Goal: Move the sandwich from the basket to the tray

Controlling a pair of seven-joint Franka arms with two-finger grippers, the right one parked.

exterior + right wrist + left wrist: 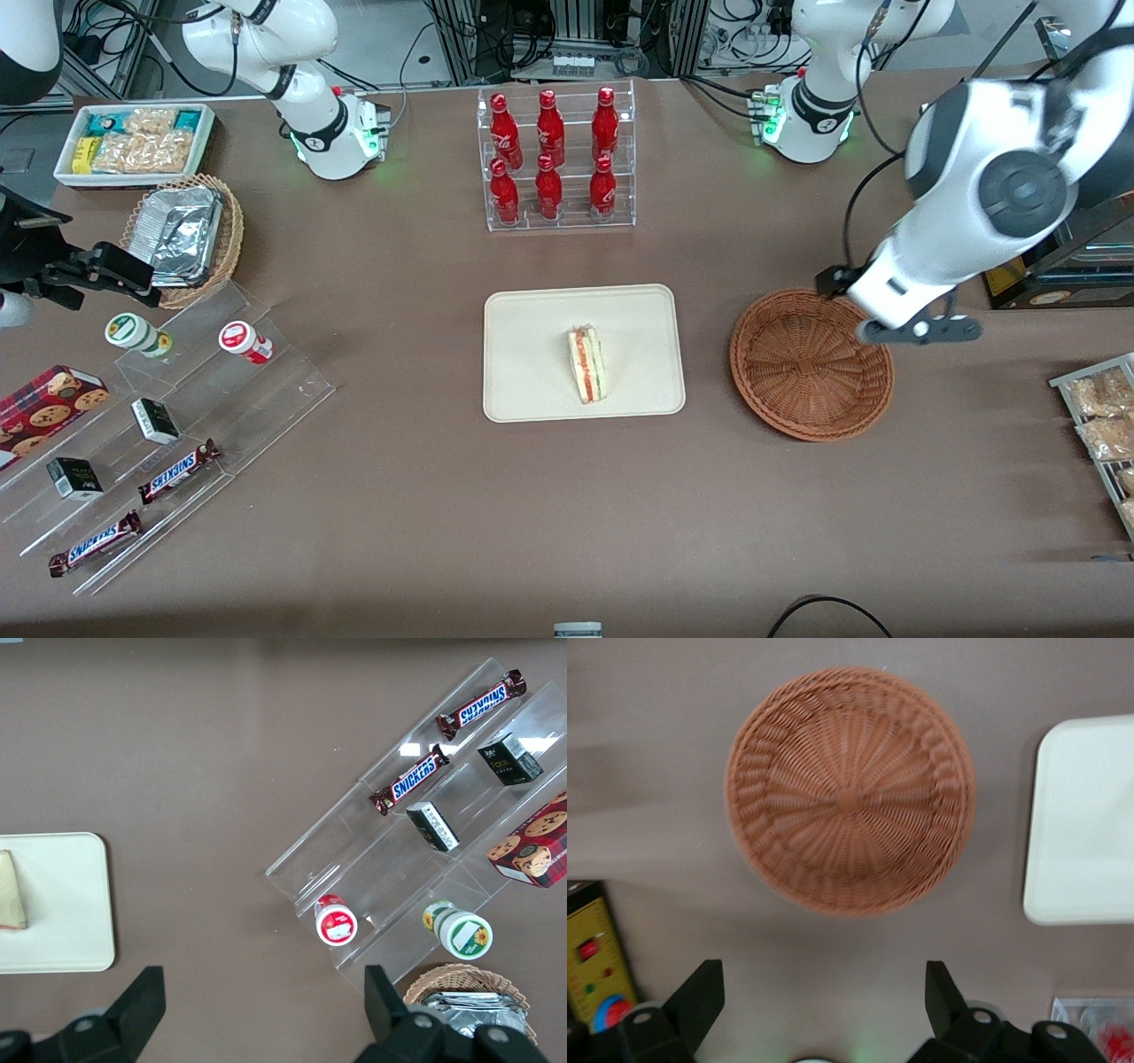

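Observation:
The sandwich (pixel 588 363) lies on the cream tray (pixel 532 390) at the middle of the table; a corner of it shows in the right wrist view (pixel 11 890) on the tray (pixel 62 904). The reddish-brown wicker basket (pixel 811 363) stands beside the tray toward the working arm's end and holds nothing. My left gripper (pixel 877 310) hangs above the basket's rim, on the part farther from the front camera, open and empty. In the left wrist view the gripper (pixel 822 1001) is spread wide over bare table beside the basket (pixel 850 788), with the tray's edge (pixel 1085 815) in sight.
A clear rack of red bottles (pixel 556 159) stands farther from the front camera than the tray. Snack packets (pixel 1103 425) lie at the working arm's end. A clear stepped shelf of snacks (pixel 168 416), a tan basket of foil trays (pixel 182 235) and a white snack bin (pixel 133 142) stand toward the parked arm's end.

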